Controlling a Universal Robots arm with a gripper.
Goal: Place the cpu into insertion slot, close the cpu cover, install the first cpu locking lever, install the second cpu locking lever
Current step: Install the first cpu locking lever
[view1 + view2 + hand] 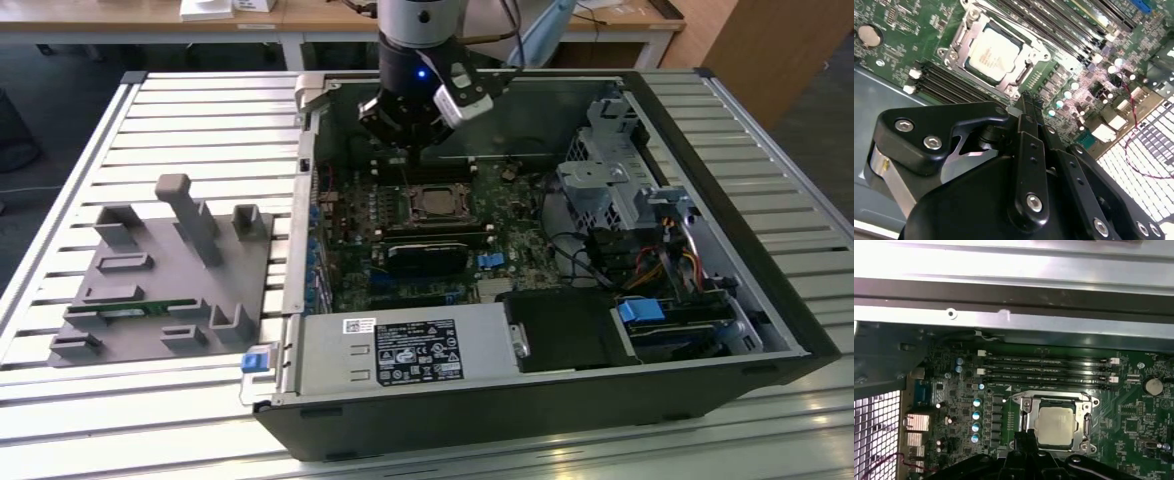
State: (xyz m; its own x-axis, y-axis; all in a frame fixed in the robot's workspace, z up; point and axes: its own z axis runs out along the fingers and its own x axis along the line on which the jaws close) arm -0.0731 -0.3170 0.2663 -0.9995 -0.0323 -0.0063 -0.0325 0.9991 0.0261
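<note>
cpu [1055,426] in insertion slot [1025,404], cpu cover [1085,422] closed

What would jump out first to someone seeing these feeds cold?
The silver-topped cpu on the green board stands out, with the cpu cover framing it. The black tool hangs right beside it in both wrist views. In the exterior view the open computer case dominates, with a grey fixture at the exterior view's left.
</note>
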